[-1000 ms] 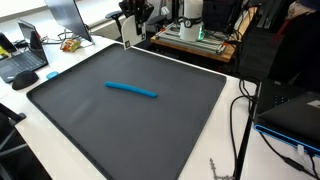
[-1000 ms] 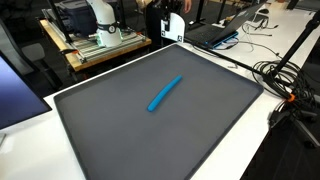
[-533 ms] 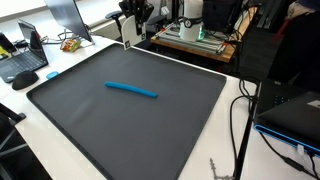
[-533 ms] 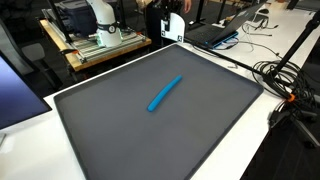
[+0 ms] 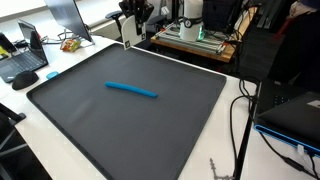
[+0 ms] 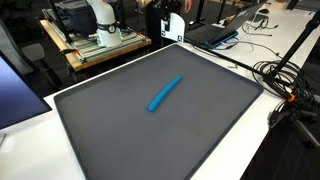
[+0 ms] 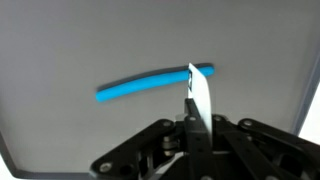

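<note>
A long, slightly curved blue stick (image 5: pixel 131 89) lies near the middle of a dark grey mat (image 5: pixel 90 125); it also shows in the other exterior view (image 6: pixel 165 93) and in the wrist view (image 7: pixel 150 82). My gripper (image 5: pixel 128 22) hangs high over the mat's far edge, well away from the stick; it also shows in the other exterior view (image 6: pixel 173 20). In the wrist view the jaws (image 7: pixel 193 120) are shut on a thin white flat piece (image 7: pixel 200 92) that sticks out past the fingertips. That white piece also shows below the gripper in both exterior views (image 5: pixel 128 33) (image 6: pixel 174 29).
The mat (image 6: pixel 150 130) covers a white table (image 5: pixel 225 150). Laptops (image 5: pixel 25 58) (image 6: pixel 215 33) and cables (image 6: pixel 285 80) lie round the table edges. A wooden bench with equipment (image 5: pixel 195 35) stands behind the gripper.
</note>
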You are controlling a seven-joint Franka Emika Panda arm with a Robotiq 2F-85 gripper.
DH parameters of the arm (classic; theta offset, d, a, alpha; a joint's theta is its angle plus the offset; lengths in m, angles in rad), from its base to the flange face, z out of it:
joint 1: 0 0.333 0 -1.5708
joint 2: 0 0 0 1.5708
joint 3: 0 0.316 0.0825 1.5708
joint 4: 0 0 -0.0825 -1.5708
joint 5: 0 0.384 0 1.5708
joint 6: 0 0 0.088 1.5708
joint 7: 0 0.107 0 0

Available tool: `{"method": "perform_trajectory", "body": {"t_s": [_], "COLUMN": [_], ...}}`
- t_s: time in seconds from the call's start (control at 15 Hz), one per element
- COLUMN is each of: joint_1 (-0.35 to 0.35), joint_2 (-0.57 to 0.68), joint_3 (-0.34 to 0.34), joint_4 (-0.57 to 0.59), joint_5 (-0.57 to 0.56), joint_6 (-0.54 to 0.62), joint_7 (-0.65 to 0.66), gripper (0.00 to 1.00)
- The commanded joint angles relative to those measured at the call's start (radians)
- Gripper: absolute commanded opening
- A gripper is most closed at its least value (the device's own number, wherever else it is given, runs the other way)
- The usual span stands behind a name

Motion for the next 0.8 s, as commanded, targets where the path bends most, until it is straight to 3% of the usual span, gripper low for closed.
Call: {"method": "perform_trajectory", "body": {"t_s": [0.0,0.73], "joint_1": [0.001,0.045], "joint_2": [0.000,0.126], "joint_3": [-0.001,0.043], "joint_4": [0.002,-0.001], "joint_5": [0.000,-0.042], "joint_6": [-0.003,0.100], "joint_7": [-0.001,0.097], "gripper": [0.01,0.01]}}
